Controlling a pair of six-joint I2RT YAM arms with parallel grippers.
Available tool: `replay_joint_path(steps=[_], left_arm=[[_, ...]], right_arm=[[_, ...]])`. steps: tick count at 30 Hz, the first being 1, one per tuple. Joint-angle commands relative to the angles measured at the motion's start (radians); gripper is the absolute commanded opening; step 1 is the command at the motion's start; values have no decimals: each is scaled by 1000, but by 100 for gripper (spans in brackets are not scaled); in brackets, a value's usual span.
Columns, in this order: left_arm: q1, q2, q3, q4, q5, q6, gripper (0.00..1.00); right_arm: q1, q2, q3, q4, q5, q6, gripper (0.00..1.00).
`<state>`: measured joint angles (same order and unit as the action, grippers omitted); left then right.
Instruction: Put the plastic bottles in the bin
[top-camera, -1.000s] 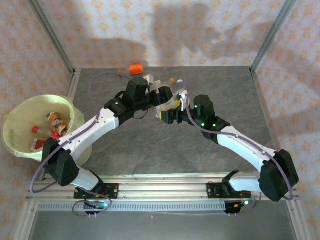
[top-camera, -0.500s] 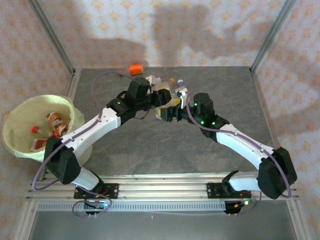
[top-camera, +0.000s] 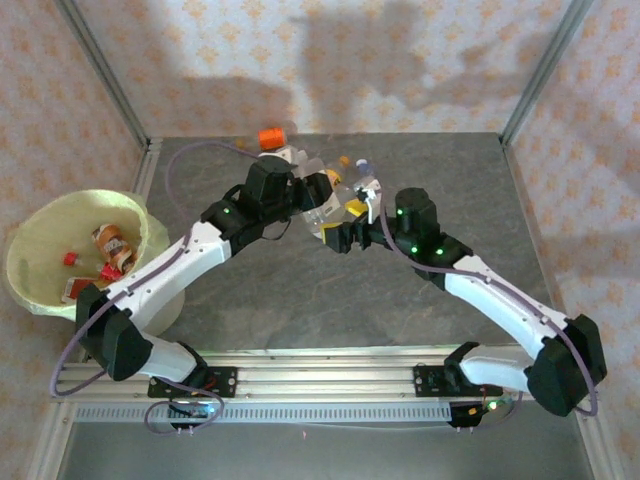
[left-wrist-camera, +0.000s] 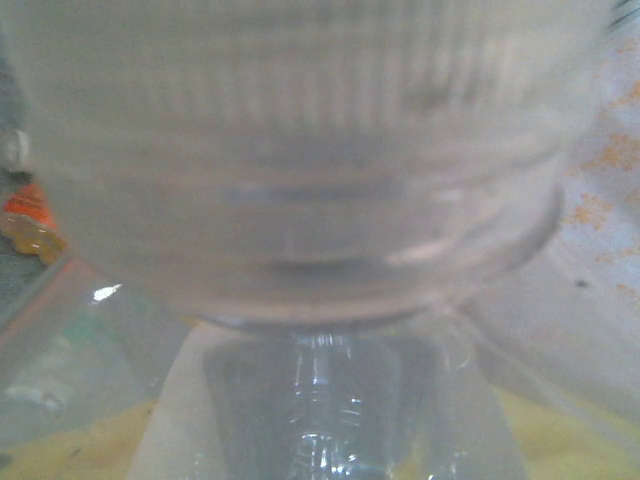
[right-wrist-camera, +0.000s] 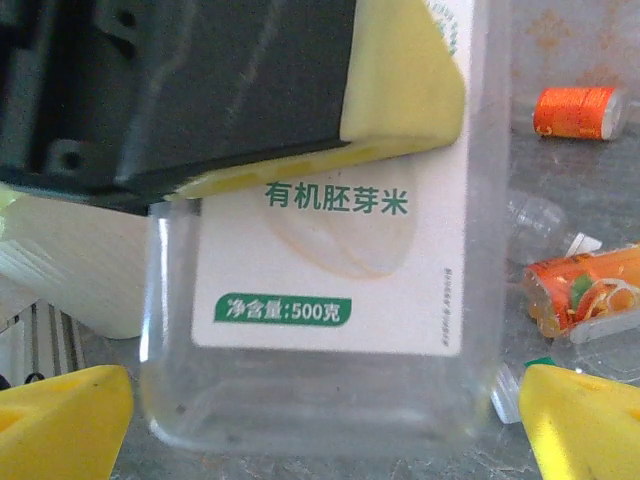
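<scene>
The bottle has passed from the right tool (right-wrist-camera: 325, 420) to the left tool (top-camera: 312, 193).
Top view: the left tool now holds the clear square plastic bottle with white label (top-camera: 330, 205), far from the round white yellow-lined bin (top-camera: 25, 250). Left wrist: bottle pressed close. Right wrist: the right tool has opened wide, so binning comes next.

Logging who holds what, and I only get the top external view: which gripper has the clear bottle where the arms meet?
Observer: In the right wrist view a yellow pad of the left gripper presses on the labelled face of the clear bottle.
Operator: And the right gripper?
Observer: Open; its yellow fingertips stand either side of the bottle's base, gaps showing.
Operator: Anything behind it?
Observer: An orange-labelled bottle lies on the table, a bare clear bottle beside it.
</scene>
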<state>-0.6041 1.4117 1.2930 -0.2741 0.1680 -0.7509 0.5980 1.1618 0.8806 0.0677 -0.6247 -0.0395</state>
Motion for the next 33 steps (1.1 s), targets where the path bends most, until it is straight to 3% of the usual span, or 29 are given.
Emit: replay_joint_path(steps=[1,6,13,16,24,33], left_arm=[[5,-66,44,-85,-111,74,58],[20,-145,71,-188,-272,139,58],[56,-267,96,-319,-425,206,58],[79,-312,107,-379,-487,211,56],[186,-363,97,-433,-529,158,44],[299,-386,254,-545,-754,286,40]], right_arm=[[6,-47,-11,-32,44,-42,99],[5,-80,-24,-21,156,-41,99],[6,-97,-41,-25,457,10,99],[6,-100,-59,-21,529,25,99],[5,-82,-58,-8,543,39,99],[5,-57,-55,-11,532,39,99]])
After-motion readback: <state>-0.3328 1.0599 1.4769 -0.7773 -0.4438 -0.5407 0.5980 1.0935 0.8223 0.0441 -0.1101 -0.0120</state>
